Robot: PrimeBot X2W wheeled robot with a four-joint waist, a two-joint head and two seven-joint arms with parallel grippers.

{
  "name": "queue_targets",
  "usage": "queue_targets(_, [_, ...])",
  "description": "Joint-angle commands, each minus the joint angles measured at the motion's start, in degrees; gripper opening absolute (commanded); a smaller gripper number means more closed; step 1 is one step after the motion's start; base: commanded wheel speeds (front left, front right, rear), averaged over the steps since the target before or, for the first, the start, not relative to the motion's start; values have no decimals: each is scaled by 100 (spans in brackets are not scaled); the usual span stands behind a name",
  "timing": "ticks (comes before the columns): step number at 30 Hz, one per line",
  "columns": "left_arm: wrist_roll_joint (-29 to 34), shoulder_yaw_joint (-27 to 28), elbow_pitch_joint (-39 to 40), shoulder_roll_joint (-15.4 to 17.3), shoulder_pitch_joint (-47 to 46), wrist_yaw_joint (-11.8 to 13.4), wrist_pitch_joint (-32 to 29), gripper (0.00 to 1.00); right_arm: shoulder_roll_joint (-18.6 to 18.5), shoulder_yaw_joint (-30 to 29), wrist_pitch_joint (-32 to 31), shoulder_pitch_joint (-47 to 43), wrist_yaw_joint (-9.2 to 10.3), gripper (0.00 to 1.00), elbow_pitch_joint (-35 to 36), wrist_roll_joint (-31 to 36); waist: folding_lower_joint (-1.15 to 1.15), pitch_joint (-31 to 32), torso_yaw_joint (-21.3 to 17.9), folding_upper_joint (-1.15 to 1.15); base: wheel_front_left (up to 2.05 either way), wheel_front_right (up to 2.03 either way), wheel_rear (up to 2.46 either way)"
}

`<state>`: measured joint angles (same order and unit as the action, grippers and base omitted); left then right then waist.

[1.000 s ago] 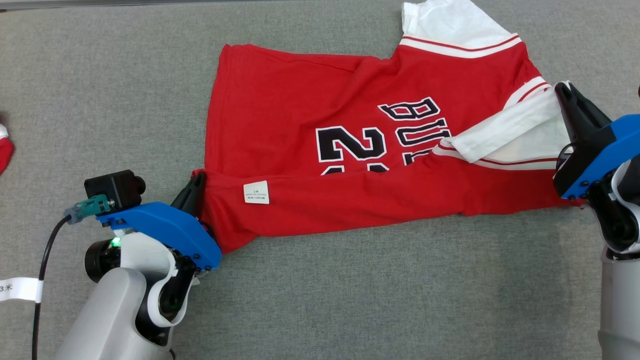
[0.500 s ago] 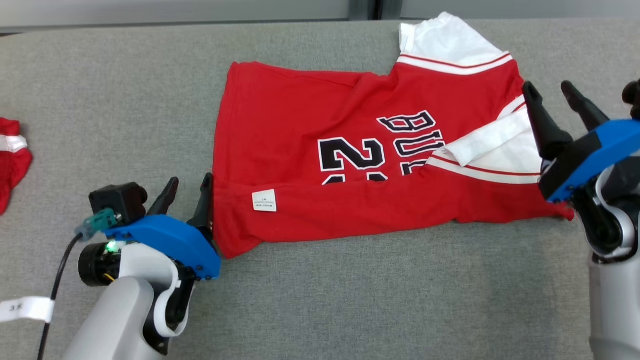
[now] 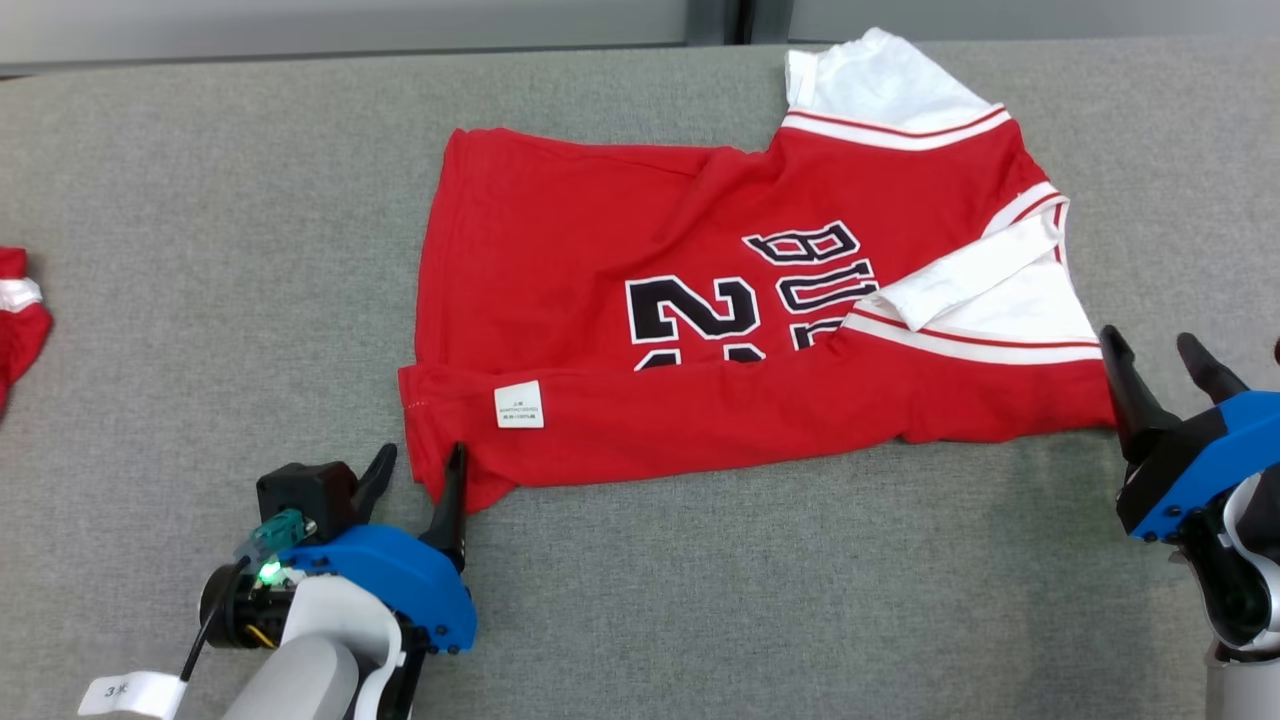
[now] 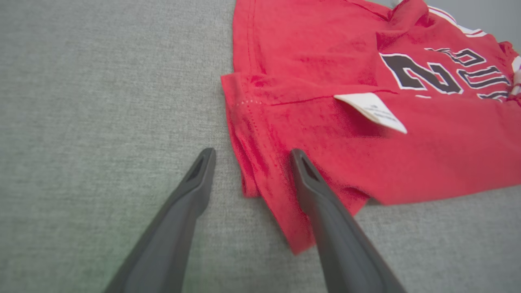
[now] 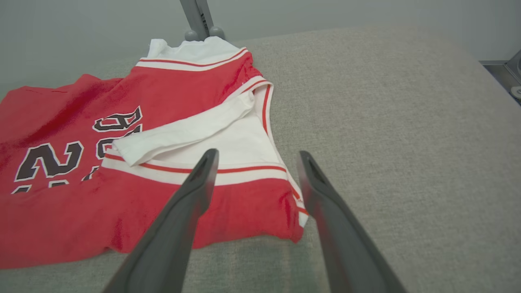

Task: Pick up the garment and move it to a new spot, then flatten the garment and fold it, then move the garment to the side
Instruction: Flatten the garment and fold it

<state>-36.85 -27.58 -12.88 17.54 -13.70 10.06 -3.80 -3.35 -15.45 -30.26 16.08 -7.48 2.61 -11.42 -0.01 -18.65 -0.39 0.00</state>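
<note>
The garment [image 3: 620,270] is a red jersey with white sleeves and black lettering. It lies on the grey cloth-covered table with its near long edge folded up over the front, a white care label [image 3: 519,404] showing. My left gripper [image 3: 418,466] stands open at the garment's near left corner [image 4: 281,191], one finger over the cloth, nothing held. At the near right corner [image 5: 260,211], my right gripper [image 3: 1150,352] is open too, just off the cloth.
Another red and white piece of cloth [image 3: 18,320] lies at the table's far left edge. The table's far edge [image 3: 300,55] runs along the top. A grey post [image 5: 197,18] stands behind the garment.
Both grippers have opened and let go of the garment's near corners, then drawn back toward me. The garment now lies loose on the table. The head camera has also shifted.
</note>
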Motion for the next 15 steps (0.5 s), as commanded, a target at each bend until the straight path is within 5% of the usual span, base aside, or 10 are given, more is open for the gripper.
queue_targets(1, [83, -9, -101, -2, -153, 66, 35, 100, 28, -69, 70, -27, -3, 100, -47, 101, 1, -81, 0, 0, 0, 0, 0])
queue_targets(6, [0, -168, -429, -106, -226, 21, -289, 98, 41, -142, 136, 94, -3, 100, -317, 55, 1, -253, -4, 0, 0, 0, 0])
queue_targets(7, [-20, -213, -473, -113, -218, -14, -360, 35, 42, -156, 132, 124, -3, 100, -401, 37, 1, -280, -4, 0, 0, 0, 0])
queue_targets(8, [-58, -243, -524, -129, -206, -44, -430, 0, 42, -174, 132, 150, -3, 100, -493, 45, 1, -300, -2, 0, 0, 0, 0])
queue_targets(15, [-158, -360, -662, -181, -155, -149, -539, 0, 42, -402, 253, 343, -3, 100, -1169, 384, 1, -335, 93, 0, 0, 0, 0])
